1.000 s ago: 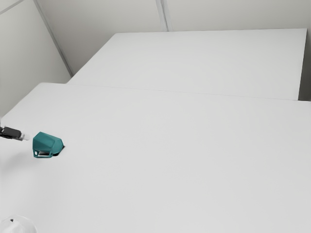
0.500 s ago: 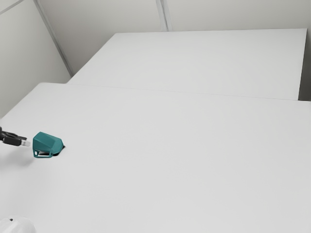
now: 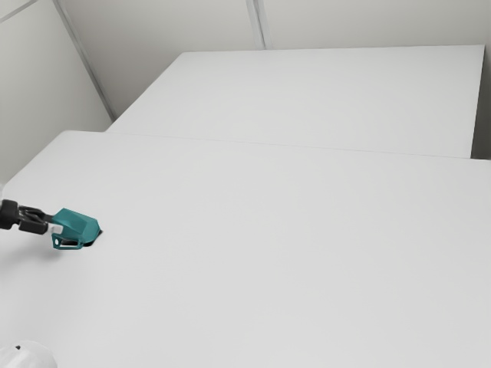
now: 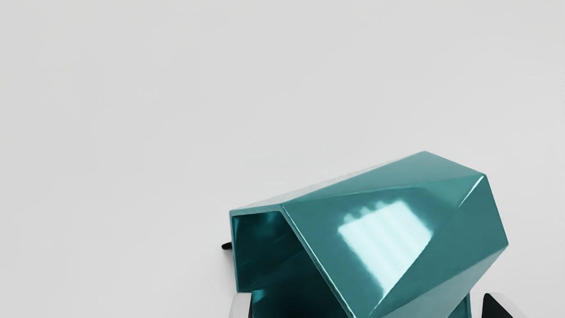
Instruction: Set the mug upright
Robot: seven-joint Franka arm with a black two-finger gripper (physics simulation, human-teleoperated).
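The fingers (image 4: 241, 305) of the gripper (image 3: 55, 228) stand wide, with part of the mug (image 4: 397, 265) between them; whether either touches it, I cannot tell. The mug lies on its side on the table (image 3: 268, 253), at the lower left of the exterior view. Its long axis slants across the gap, the open mouth facing the side of one finger, the closed end toward the other's side and farther out. The handle (image 3: 67, 248) points to the exterior view's lower left.
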